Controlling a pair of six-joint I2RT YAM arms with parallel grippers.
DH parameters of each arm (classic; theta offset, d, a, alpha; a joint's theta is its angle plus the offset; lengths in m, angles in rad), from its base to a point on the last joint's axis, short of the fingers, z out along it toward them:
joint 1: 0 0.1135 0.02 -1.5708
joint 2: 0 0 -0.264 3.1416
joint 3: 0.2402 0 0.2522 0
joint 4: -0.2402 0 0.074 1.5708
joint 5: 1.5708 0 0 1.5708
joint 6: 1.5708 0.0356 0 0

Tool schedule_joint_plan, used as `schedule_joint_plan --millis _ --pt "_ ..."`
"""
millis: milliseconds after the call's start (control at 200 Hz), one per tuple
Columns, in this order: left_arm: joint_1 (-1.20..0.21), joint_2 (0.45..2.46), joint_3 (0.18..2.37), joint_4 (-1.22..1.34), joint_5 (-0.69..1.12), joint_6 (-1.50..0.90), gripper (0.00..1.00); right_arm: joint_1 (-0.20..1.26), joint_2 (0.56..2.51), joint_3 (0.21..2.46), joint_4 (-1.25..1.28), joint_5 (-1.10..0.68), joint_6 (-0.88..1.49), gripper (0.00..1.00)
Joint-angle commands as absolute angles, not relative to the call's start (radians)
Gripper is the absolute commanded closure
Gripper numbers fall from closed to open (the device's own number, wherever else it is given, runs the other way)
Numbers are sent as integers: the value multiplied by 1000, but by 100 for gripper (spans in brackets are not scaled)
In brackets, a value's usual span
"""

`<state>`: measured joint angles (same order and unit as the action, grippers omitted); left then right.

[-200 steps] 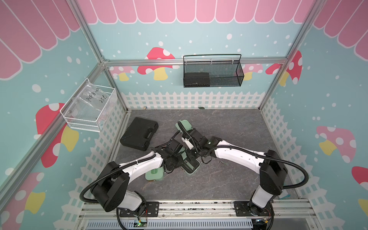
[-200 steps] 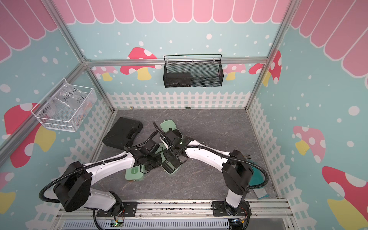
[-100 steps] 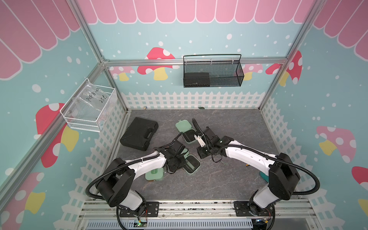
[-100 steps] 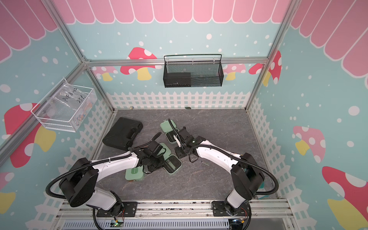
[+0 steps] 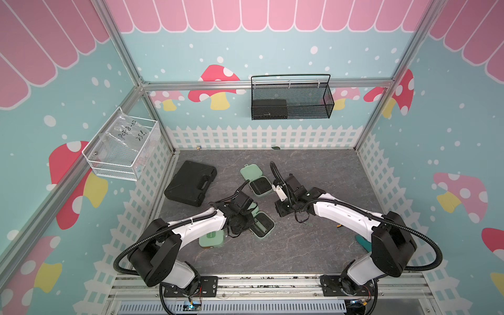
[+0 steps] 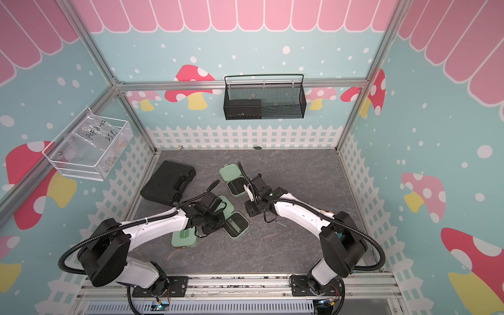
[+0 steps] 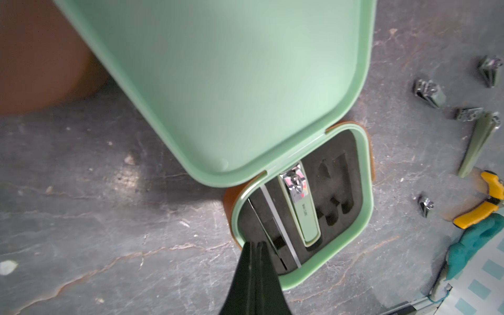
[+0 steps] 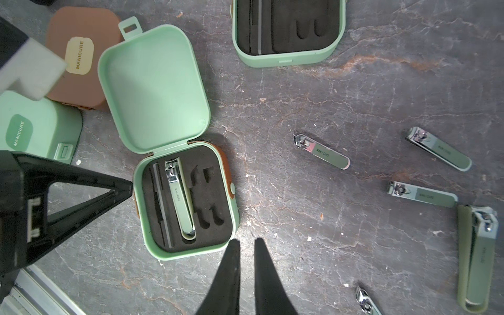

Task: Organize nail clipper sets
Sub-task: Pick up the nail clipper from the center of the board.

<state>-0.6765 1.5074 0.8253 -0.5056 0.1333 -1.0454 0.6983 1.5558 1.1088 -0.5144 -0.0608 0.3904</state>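
Note:
An open mint case [image 8: 188,201] lies mid-table, lid [image 8: 152,87] folded back, one silver clipper [image 8: 180,201] in its black insert; it also shows in a top view [image 5: 263,225]. My left gripper [image 7: 255,242] is shut, its tip against this case's rim [image 7: 300,275]. My right gripper [image 8: 246,241] stands just off the case, jaws a little open with nothing between them. A second open mint case [image 8: 286,30] holds no clipper. A closed mint case [image 8: 35,128] and a brown case [image 8: 81,57] lie beside the lid. Several loose clippers [image 8: 321,151] lie on the table.
A large black case with a handle [image 5: 191,186] lies at the back left. A yellow-handled tool [image 7: 485,201] and a teal object [image 7: 474,245] lie near the right arm's base. A black mesh basket [image 5: 290,99] and a clear bin [image 5: 122,148] hang on the walls.
My right gripper has drawn back to the right, away from the open case, and its jaws have parted a little. The left gripper has stayed shut at the case.

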Motion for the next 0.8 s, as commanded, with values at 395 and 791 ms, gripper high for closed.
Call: schedule_joint_plan --millis 395,791 --pt "-681 1522 838 -482 84 -1061 100 593 1677 1196 -540 -25 95 62" --pt "-680 1580 867 -486 98 -1051 100 583 1830 1273 -602 2 -179 55"
